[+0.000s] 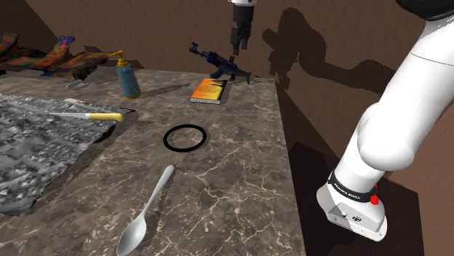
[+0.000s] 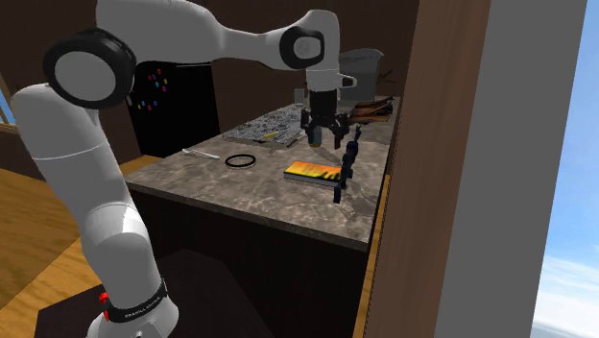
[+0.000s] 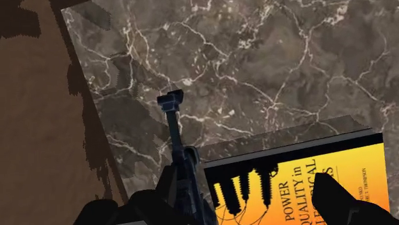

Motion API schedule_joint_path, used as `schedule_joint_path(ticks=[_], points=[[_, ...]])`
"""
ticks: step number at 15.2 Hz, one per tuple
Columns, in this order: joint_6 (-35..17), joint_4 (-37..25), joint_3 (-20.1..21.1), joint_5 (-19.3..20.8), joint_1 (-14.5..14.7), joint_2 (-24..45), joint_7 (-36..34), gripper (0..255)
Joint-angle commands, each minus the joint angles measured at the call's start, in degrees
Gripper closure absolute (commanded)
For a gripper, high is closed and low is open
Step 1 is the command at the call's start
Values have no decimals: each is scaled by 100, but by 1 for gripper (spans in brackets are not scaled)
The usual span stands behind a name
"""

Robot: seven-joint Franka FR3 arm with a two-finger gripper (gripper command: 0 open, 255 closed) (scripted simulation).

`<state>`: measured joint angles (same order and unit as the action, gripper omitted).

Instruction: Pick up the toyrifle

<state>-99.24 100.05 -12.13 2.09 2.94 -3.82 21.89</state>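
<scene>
The toy rifle [image 1: 218, 62] is dark blue and black and lies along the far edge of the marble counter [image 1: 218, 174], just behind an orange-and-yellow book [image 1: 209, 90]. My gripper [image 1: 239, 42] hangs above the rifle's end nearest the counter corner, open and holding nothing. In the wrist view the rifle [image 3: 180, 150] runs down towards one finger, with its muzzle pointing away over the marble. The book [image 3: 300, 179] lies under the gap between the fingers of the gripper [image 3: 233, 198]. From the second exterior view the gripper [image 2: 323, 139] sits just above the rifle [image 2: 344, 165].
A black ring [image 1: 185, 138] lies mid-counter and a metal spoon [image 1: 145, 214] near the front. A blue pump bottle [image 1: 129, 76], a yellow-handled knife [image 1: 94, 116] and a crumpled grey cloth [image 1: 36, 138] are on the shoulder view's left. A brown wall stands close behind the rifle.
</scene>
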Motion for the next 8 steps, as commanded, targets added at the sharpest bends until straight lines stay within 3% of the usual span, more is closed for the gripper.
schedule_joint_path(ticks=[1, 8], points=[[18, -540, -30, -126, -2, 513, 235, 0], [501, -2899, 11, -566, -181, 2360, 933, 0]])
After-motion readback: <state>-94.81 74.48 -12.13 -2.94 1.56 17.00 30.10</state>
